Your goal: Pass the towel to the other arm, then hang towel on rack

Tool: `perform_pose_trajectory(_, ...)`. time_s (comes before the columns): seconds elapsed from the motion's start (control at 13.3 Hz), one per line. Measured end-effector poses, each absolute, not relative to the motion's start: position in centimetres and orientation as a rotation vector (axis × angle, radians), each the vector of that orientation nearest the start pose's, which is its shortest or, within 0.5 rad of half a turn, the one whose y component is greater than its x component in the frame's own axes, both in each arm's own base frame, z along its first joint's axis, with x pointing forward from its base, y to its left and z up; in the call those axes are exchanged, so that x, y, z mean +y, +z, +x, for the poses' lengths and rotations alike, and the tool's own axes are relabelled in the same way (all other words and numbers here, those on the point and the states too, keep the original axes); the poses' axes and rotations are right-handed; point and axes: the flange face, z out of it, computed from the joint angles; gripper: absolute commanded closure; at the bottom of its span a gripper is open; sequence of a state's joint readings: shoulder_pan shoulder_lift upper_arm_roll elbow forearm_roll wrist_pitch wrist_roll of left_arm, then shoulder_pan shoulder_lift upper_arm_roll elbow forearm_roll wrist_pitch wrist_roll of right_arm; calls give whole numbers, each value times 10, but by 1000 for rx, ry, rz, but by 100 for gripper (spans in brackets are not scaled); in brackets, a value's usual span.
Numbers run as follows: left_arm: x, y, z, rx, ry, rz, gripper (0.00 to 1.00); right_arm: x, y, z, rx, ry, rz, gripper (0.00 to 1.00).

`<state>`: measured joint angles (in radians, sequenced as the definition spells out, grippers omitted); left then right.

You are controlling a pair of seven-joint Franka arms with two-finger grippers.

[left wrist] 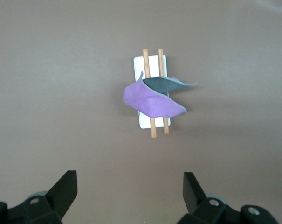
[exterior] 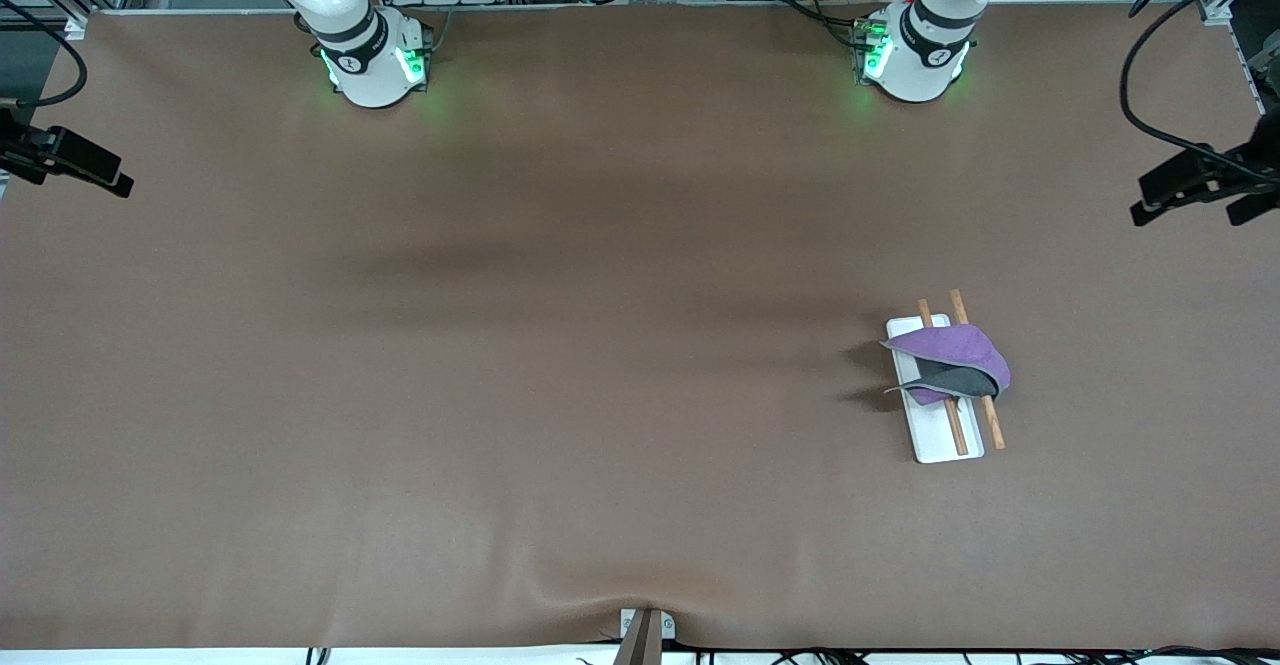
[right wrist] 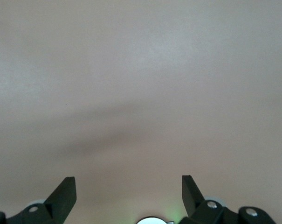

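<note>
The purple towel (exterior: 955, 350) with its dark grey reverse (exterior: 958, 378) lies draped across the two brown rods of the rack (exterior: 940, 433), toward the left arm's end of the table. The left wrist view shows the towel (left wrist: 152, 102) on the rack (left wrist: 145, 121) from high above. My left gripper (left wrist: 130, 186) is open and empty, high over the bare table beside the rack. My right gripper (right wrist: 129, 189) is open and empty, high over bare table by its own base. Both grippers show in the front view.
The brown table cover (exterior: 560, 365) spreads all round the rack. My black grippers hang over the table's ends (exterior: 70, 160) (exterior: 1200, 180). A small bracket (exterior: 645, 630) sits at the edge nearest the front camera.
</note>
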<state>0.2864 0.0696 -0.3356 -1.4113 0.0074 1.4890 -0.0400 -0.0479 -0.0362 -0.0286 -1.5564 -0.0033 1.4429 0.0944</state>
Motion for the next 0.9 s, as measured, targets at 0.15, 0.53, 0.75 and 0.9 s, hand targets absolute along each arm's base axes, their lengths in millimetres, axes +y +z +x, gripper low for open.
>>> perform_pose_trajectory(0.15,-30,656,561,30,-14,-3147,0,-41,640,528,268,121,-3131,0)
perform_pose_trajectory(0.53,-38,653,546,46,14,-3133,0,-41,640,528,268,120,-3131,0)
perform_pose_trajectory(0.75,-40,651,542,50,24,-3132,0,-41,640,528,268,119,-3131,0)
perform_pose_trajectory(0.9,-41,650,537,30,32,-3132,0,-41,640,528,268,119,-3131,0)
